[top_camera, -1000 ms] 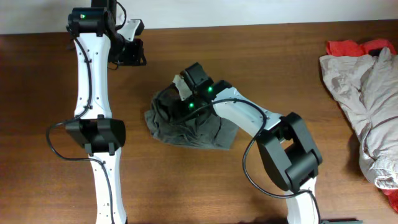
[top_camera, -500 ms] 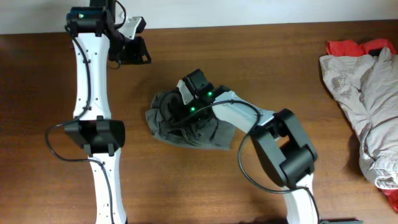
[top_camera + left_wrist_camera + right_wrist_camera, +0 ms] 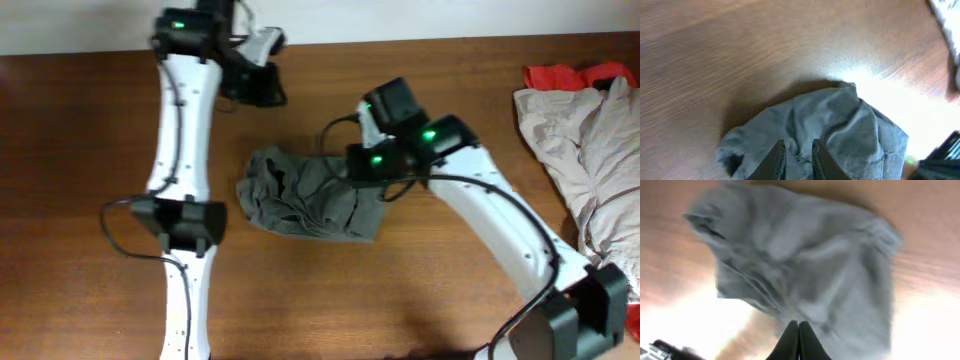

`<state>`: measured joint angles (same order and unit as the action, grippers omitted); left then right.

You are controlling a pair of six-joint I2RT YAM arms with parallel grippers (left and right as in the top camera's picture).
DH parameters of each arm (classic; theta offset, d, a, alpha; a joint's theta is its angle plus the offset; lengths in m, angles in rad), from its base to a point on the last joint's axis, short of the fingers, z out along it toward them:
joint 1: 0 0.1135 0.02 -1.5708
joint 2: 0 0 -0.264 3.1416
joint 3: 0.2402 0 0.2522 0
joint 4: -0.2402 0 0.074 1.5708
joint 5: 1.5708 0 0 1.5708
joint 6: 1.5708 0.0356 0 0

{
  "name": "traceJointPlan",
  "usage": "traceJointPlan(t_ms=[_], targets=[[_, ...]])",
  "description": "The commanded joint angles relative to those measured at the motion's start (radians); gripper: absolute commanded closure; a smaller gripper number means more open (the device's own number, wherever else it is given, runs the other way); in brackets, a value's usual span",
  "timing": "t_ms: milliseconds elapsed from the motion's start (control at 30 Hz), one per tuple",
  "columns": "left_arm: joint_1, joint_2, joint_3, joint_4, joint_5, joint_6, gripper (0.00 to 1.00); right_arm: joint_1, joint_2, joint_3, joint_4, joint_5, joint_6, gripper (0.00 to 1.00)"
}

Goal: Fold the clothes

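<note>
Grey garment (image 3: 300, 195) sits crumpled in a loose heap near bench (image 3: 100, 270) centre, not flat, with folds bunched toward its 9 o'clock side.

Left tool (image 3: 265, 90) hangs at 11 o'clock of the garment, clear of it. In the left wrist view the left tool (image 3: 797, 160) has its fingers (image 3: 774, 160) slightly spread with nothing between them, and the garment (image 3: 830, 125) is below.

Right tool (image 3: 355, 165) is over the garment's 2 o'clock edge. In the right wrist view the right tool (image 3: 797, 340) has its tips pressed together, pinching nothing, over the cloth (image 3: 800, 260). Can't tell if the tips touch the fabric; the frame is blurred.

At the bench's 3 o'clock edge, well apart from the garment, is a light beige clothes pile (image 3: 590, 150). A red item (image 3: 560, 75) shows at its 11 o'clock corner.
</note>
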<state>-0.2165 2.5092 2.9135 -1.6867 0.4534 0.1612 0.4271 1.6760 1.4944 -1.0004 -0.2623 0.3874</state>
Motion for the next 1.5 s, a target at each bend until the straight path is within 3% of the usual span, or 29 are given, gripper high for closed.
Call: traceJointPlan(t_ms=[0, 133, 300, 667, 967, 1233, 1467], targets=[[-0.055, -0.038, -0.021, -0.001, -0.141, 0.013, 0.87, -0.025, 0.018, -0.019, -0.053, 0.014, 0.040, 0.96], [-0.081, -0.038, -0.138, -0.001, -0.235, 0.013, 0.94, -0.030, 0.019, -0.051, -0.058, -0.022, 0.041, 0.96], [-0.082, -0.038, -0.336, -0.002, -0.241, 0.013, 0.99, -0.030, 0.019, -0.064, -0.058, -0.050, 0.050, 0.96], [-0.090, -0.039, -0.665, -0.002, -0.291, 0.007, 0.99, -0.027, 0.026, -0.116, 0.089, -0.093, 0.079, 0.96], [-0.090, -0.039, -0.691, -0.002, -0.302, 0.001, 0.99, -0.030, 0.169, -0.256, 0.287, -0.066, 0.078, 0.96], [-0.084, -0.039, -0.691, -0.002, -0.349, -0.002, 0.99, -0.108, 0.332, -0.259, 0.129, -0.034, 0.176, 0.96], [-0.057, -0.043, -0.691, -0.002, -0.386, -0.031, 0.99, -0.235, 0.328, -0.260, 0.102, -0.003, 0.124, 0.96]])
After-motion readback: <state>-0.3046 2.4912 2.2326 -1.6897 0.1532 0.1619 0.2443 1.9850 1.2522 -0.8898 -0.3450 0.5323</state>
